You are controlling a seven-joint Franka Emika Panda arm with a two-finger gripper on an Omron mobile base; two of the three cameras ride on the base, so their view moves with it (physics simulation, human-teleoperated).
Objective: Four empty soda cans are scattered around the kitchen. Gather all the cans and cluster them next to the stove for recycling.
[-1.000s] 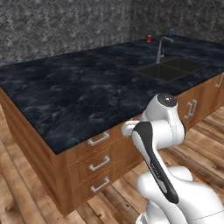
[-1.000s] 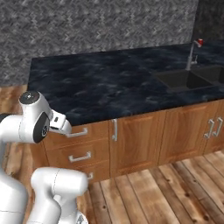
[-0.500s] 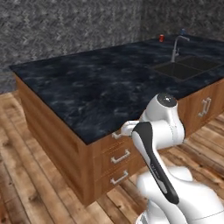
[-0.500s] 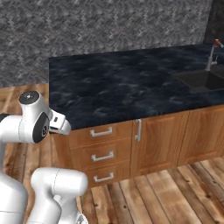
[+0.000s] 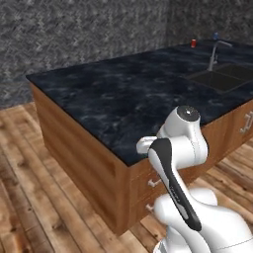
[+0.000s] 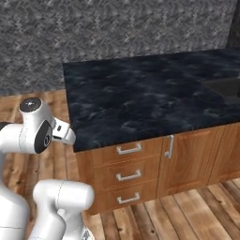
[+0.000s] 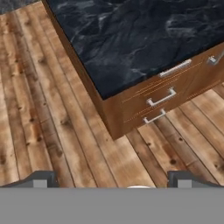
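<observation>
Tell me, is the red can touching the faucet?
Apart. The left base view shows dark counter between the red can and the faucet.

Even, flat rendered light in all three views; no glare, soft low-res detail.

Illumination was diffuse with no evident source direction. The dark marbled stone countertop [image 5: 128,94] showed only faint pale veining, no specular hotspots. The brown wooden cabinet side [image 5: 74,148] read darker than its front, the sole shading cue; no cast shadows fell on the plank wood floor [image 7: 52,122]. The white glossy robot arm [image 5: 183,143] carried mild grey gradients. Textures were blurry and pixelated, especially the grey mottled stone wall [image 6: 117,33]. Edges looked straight, without distortion.
</observation>
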